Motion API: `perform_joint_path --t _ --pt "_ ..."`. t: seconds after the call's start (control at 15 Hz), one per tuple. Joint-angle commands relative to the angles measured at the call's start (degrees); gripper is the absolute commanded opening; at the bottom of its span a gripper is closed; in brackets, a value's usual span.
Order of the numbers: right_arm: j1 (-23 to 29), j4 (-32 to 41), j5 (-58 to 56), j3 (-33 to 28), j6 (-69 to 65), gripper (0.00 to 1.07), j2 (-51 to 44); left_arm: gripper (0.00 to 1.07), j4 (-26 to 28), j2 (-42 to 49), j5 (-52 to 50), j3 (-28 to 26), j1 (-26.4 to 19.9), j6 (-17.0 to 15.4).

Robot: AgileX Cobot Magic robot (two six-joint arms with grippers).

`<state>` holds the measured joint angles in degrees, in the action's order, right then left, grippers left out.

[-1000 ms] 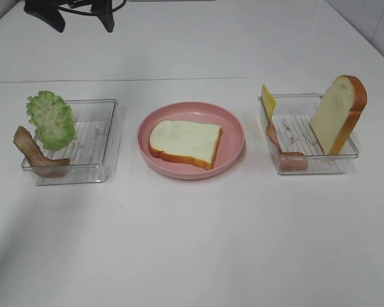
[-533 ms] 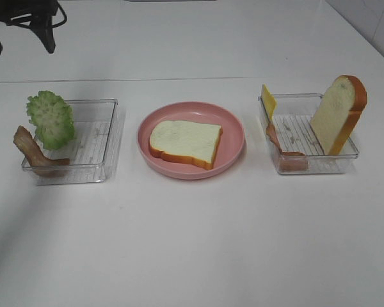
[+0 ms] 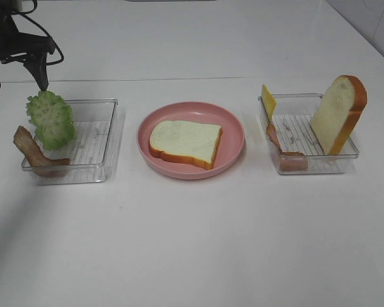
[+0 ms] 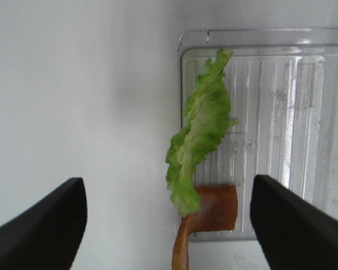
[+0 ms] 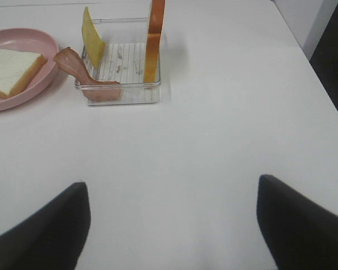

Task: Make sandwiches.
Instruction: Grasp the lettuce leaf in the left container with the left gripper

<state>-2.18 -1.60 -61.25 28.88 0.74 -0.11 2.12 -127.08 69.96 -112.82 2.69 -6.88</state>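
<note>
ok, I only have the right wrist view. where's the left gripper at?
Observer: The left gripper hovers over the lettuce, jaws open, nothing gripped.
Operator: where's the lettuce sitting?
Observer: It stands on edge at the outer side of the left tray, and the left wrist view shows it upright.
Operator: anything else in there?
Observer: One bacon strip, leaning out over the tray's near outer corner.
</note>
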Motion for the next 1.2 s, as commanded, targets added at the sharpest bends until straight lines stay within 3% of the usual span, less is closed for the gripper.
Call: perform_joint_path --t 0.07,0.6,0.8,1.07,1.2 --pt "-0.29 -0.11 0.69 -0.23 0.23 0.78 -0.86 0.67 1.2 -2.01 2.35 0.57 0.17 -0.34" --pt "-0.29 -0.11 0.69 -0.23 0.23 0.78 -0.86 0.56 2.18 -5.67 -0.57 0.4 0.8 -0.06" --pt "-0.29 -0.11 0.69 -0.23 0.23 0.78 -0.86 0.39 2.06 -5.73 -1.49 0.4 0.86 -0.06" --pt "-0.29 -0.11 0.69 -0.23 0.23 0.78 -0.86 0.29 2.01 -5.73 -1.66 0.4 0.86 -0.06" --pt "-0.29 -0.11 0.69 -0.23 0.23 0.78 -0.86 0.1 1.95 -5.73 -1.72 0.4 0.86 -0.06"
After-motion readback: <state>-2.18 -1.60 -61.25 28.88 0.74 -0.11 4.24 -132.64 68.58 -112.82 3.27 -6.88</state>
